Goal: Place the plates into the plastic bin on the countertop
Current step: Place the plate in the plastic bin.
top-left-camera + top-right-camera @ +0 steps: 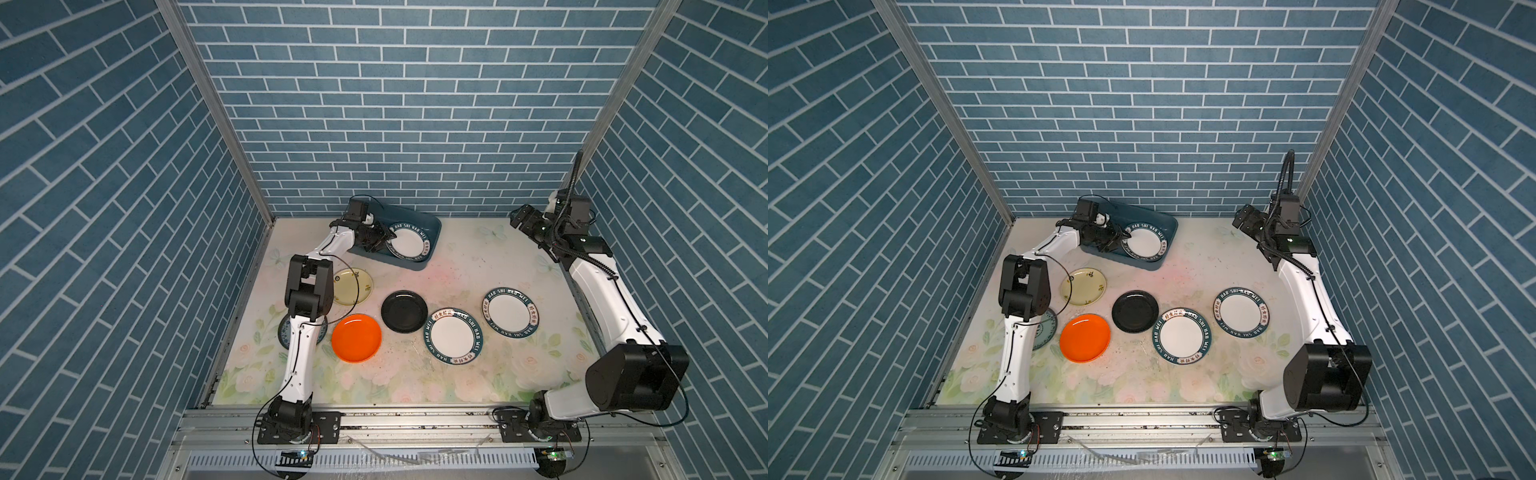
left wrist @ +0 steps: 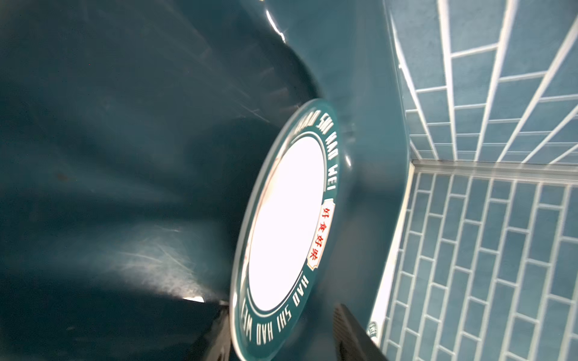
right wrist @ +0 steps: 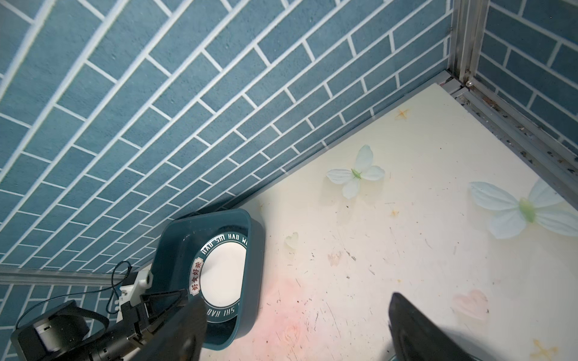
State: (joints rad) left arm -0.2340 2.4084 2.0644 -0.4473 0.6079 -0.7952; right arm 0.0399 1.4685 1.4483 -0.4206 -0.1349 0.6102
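While the left tool (image 1: 384, 242) stands parted around the rim of a lettered white plate (image 1: 409, 245) inside the plastic bin (image 1: 413, 216), the right tool (image 1: 517, 218) hangs wide above the bench (image 1: 457, 266).

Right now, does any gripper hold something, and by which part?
Seemingly nothing. The left gripper stands open around the rim of the white plate in the bin; the right gripper is open, empty.

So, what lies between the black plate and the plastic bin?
Nothing stands there. Between the black plate and the plastic bin there is only bare countertop, as both top views show.
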